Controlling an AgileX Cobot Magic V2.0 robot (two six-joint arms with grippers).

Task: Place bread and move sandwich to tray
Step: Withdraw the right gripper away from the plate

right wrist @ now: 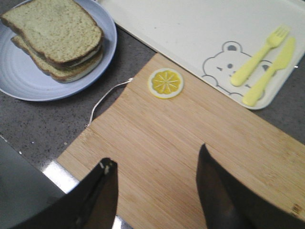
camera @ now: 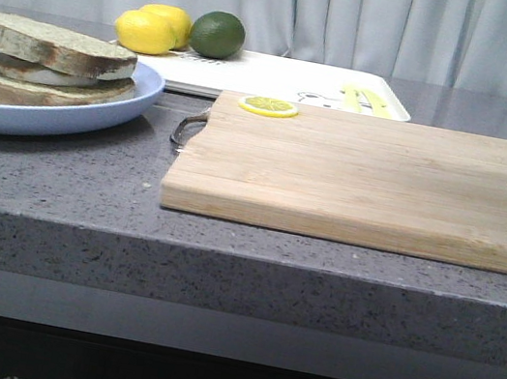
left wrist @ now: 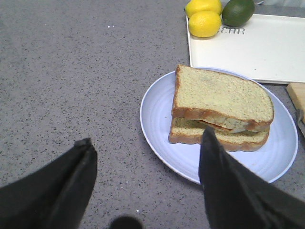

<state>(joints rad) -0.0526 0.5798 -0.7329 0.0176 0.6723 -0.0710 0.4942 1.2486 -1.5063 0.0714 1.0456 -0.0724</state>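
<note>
1. The bread [left wrist: 224, 93] already tops the sandwich [camera: 45, 64] on the light blue plate [camera: 99, 118] at the left, so moving it is the step in hand
2. The left gripper [left wrist: 145, 183] and right gripper [right wrist: 157, 191] are both spread and empty
3. Next: grip the sandwich, carry it to the white tray [camera: 283, 77] at the far side, avoiding the lemons [camera: 154, 30] and lime [camera: 218, 34]

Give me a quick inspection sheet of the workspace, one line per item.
Surface: grey speckled countertop, wooden cutting board on it.
Job's things: sandwich closed, top bread already on, sitting on blue plate; tray beyond the board, not yet holding the sandwich.
Clutter: two lemons and lime at the tray's far end; lemon slice on the board.
Grippers: left gripper open, empty; right gripper open, empty above the board.
Cables: nothing seen.
Surroundings: grey curtain.
</note>
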